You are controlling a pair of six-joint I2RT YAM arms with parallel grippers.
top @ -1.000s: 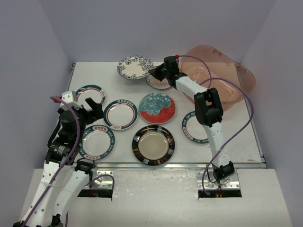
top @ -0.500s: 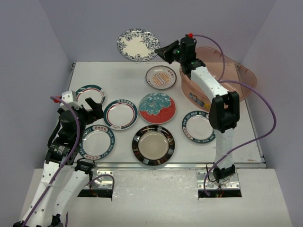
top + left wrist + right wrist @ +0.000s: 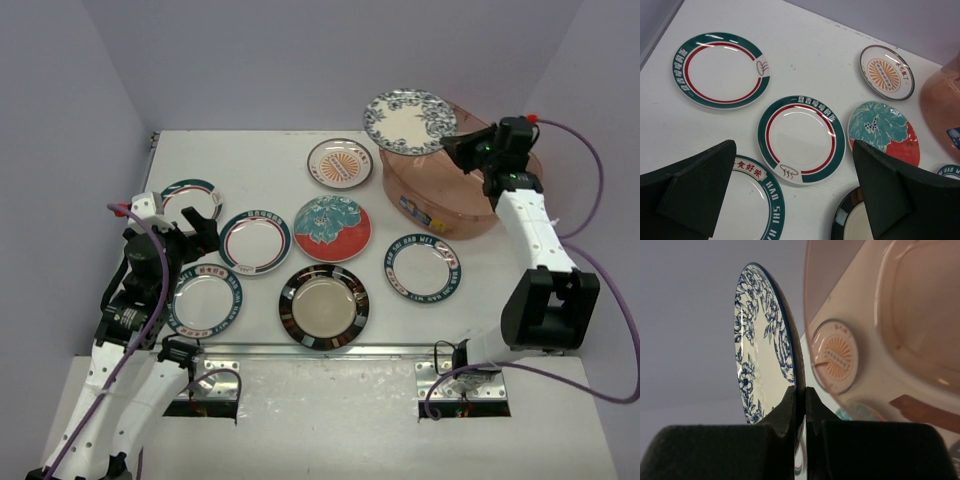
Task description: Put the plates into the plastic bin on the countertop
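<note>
My right gripper (image 3: 456, 146) is shut on the edge of the blue-patterned plate (image 3: 410, 121), which it holds in the air over the left end of the plastic bin (image 3: 445, 212). In the right wrist view the plate (image 3: 762, 350) stands on edge, pinched at my right gripper (image 3: 800, 392), with the bin (image 3: 900, 315) to its right. Several plates lie flat on the countertop (image 3: 240, 160): an orange-centred one (image 3: 340, 163), a teal-and-red floral one (image 3: 332, 229), a black-rimmed one (image 3: 324, 305) and teal-rimmed ones (image 3: 255, 241). My left gripper (image 3: 793, 165) hangs open over them, holding nothing.
The bin stands at the back right corner of the countertop. A teal-lettered plate (image 3: 424, 266) lies just in front of it. Three more teal-rimmed plates (image 3: 191, 200) (image 3: 205, 299) lie at the left, near my left arm. Grey walls close the back and sides.
My right arm has lifted the blue-patterned plate off the back of the countertop and swung it right, over the bin. The left arm has not moved.
</note>
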